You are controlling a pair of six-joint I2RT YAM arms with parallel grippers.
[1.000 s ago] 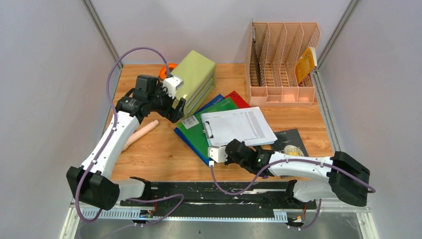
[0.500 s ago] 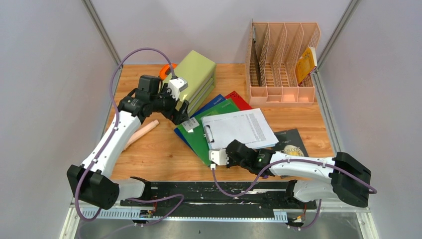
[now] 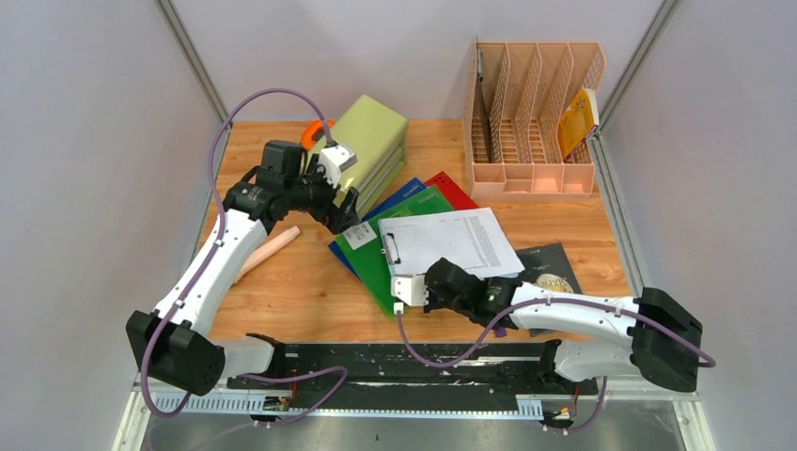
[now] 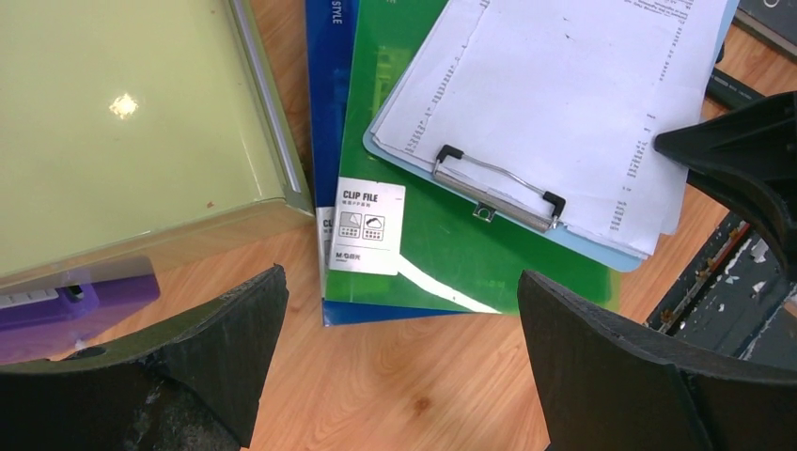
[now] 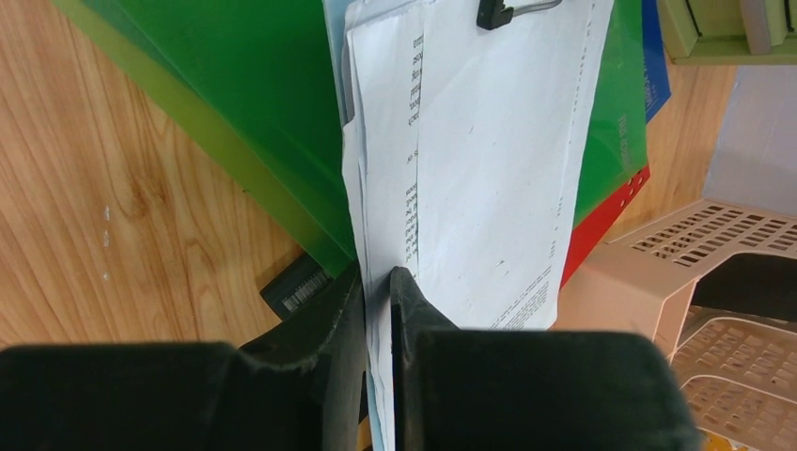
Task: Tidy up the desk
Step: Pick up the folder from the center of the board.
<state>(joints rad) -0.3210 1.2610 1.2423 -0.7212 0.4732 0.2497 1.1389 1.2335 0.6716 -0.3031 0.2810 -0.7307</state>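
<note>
Bare desk (image 3: 301, 291) lies open left of the green folder (image 3: 371, 263); drawer chest (image 3: 371, 136) and file rack (image 3: 531, 178) crowd the far edge.

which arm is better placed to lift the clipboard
Right. The right jaws pinch the clipboard by its near edge; the left jaws hang open over the green folder, holding nothing.

The desk (image 3: 282, 282) under me is smooth orange-brown wood grain. The green folder (image 4: 451, 254) is glossy plastic; the papers (image 4: 564, 94) are matt white under a shiny metal clip (image 4: 496, 204). The drawer chest (image 4: 122, 113) gleams olive. The file rack (image 3: 531, 178) is peach plastic. My left fingers (image 4: 620, 376) are matt black, coarse.
</note>
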